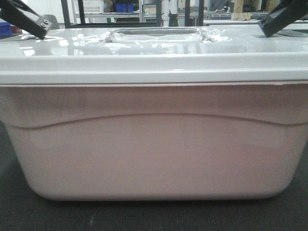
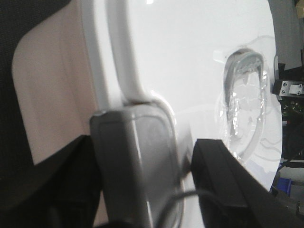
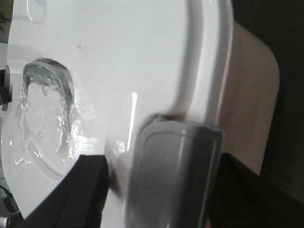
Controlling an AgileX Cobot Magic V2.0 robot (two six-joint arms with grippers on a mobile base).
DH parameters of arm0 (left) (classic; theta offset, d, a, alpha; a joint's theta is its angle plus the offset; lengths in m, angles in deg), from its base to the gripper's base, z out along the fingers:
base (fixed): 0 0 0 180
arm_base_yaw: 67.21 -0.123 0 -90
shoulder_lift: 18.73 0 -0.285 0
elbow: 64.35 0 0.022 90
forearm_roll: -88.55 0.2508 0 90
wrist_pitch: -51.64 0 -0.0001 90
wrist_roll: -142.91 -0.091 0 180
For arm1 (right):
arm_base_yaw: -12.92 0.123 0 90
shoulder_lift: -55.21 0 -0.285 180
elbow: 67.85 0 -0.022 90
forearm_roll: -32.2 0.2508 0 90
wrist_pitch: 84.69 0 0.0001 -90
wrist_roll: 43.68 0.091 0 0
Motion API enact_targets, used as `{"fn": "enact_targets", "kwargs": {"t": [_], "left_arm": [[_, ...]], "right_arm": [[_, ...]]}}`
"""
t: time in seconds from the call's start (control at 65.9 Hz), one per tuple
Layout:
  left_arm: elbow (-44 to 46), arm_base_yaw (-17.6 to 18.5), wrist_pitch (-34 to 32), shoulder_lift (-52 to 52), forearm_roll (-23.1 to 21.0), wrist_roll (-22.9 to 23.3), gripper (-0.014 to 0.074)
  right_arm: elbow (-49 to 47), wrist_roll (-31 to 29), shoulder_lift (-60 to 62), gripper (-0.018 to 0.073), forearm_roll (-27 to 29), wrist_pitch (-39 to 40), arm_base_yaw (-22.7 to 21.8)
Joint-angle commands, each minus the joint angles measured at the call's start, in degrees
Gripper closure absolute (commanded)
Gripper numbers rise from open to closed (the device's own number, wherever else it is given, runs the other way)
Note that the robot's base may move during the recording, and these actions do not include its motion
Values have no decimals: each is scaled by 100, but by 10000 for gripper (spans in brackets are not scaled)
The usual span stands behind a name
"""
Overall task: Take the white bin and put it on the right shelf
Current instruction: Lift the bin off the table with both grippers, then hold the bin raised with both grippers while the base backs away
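Observation:
The white bin (image 1: 154, 154) fills the front view, a pinkish translucent tub on a dark surface, under a glossy white lid (image 1: 154, 53) with a recessed handle (image 1: 154, 34). My left gripper (image 1: 41, 29) sits at the lid's left end. In the left wrist view, the left gripper (image 2: 142, 175) is shut across the rim, straddling a grey latch (image 2: 137, 156). My right gripper (image 1: 269, 26) sits at the lid's right end. Seen from its wrist, the right gripper (image 3: 161, 185) likewise clamps the rim around a grey latch (image 3: 175, 166). The right shelf is out of view.
The bin stands on a dark tabletop (image 1: 144, 216). Far behind it are metal racks (image 1: 144, 14) holding blue bins (image 1: 124, 7), and another blue bin (image 1: 5, 29) shows at the left edge.

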Motion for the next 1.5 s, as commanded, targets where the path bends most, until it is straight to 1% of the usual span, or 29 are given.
{"fn": "enact_targets", "kwargs": {"t": [0.0, 0.106, 0.212, 0.47, 0.713, 0.986, 1.229, 1.487], "left_arm": [[114, 82, 253, 159, -481, -11, 348], [114, 82, 356, 159, -481, -22, 348], [138, 82, 461, 159, -481, -161, 348], [664, 82, 824, 279, -544, -161, 348], [1181, 82, 824, 658, -597, -152, 348], [1542, 82, 824, 1333, -641, -149, 348], [1610, 82, 640, 2001, -630, -149, 348], [1610, 82, 568, 2446, -630, -149, 348]], "right_arm": [[-140, -167, 137, 95, 572, -740, 31], [-140, -220, 149, 95, 579, -824, 31], [-166, -250, 176, 95, 599, -904, 31], [-532, -250, 456, 95, 611, -904, 31], [-831, -250, 926, 95, 689, -904, 31], [-1109, -250, 1520, 95, 1139, -904, 31], [-1426, -250, 1980, 95, 1226, -898, 31], [-1444, -250, 2314, 95, 1329, -898, 31]]}}
